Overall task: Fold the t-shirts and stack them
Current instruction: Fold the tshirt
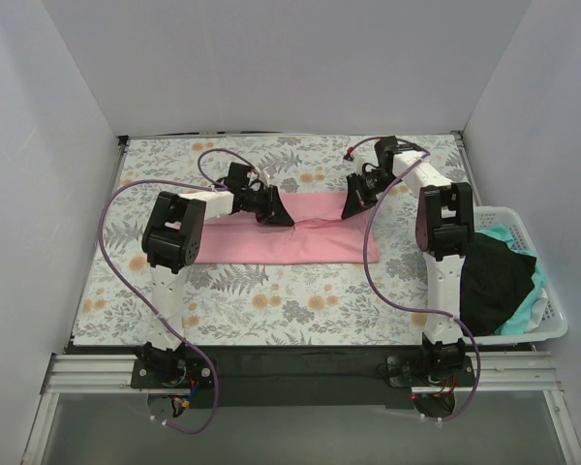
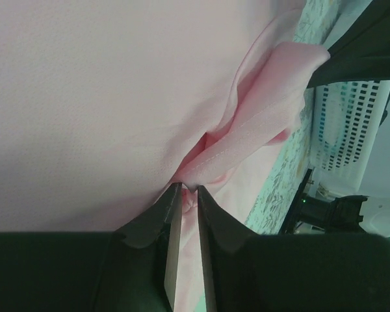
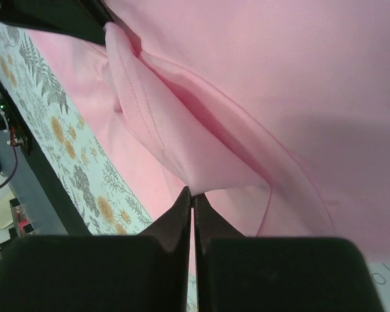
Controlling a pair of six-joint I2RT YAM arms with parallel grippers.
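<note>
A light pink t-shirt (image 1: 300, 247) lies as a long folded band across the middle of the floral sheet. Both grippers are on its middle, a short way apart. My left gripper (image 1: 283, 218) is slightly open at a raised fold of the pink cloth (image 2: 247, 140), which is between the tips of the left gripper (image 2: 189, 190). My right gripper (image 1: 352, 210) is shut. The pink hem (image 3: 182, 149) gathers into the tips of the right gripper (image 3: 193, 195). A ridge of cloth runs between the two grips. A black t-shirt (image 1: 494, 281) and a mint-green one (image 1: 529, 306) lie in the basket.
The white lattice basket (image 1: 523, 334) stands at the right edge of the table, beside the right arm; it also shows in the left wrist view (image 2: 348, 123). The grey-and-orange floral sheet (image 1: 271, 291) covers the table. White walls close in the left, back and right sides.
</note>
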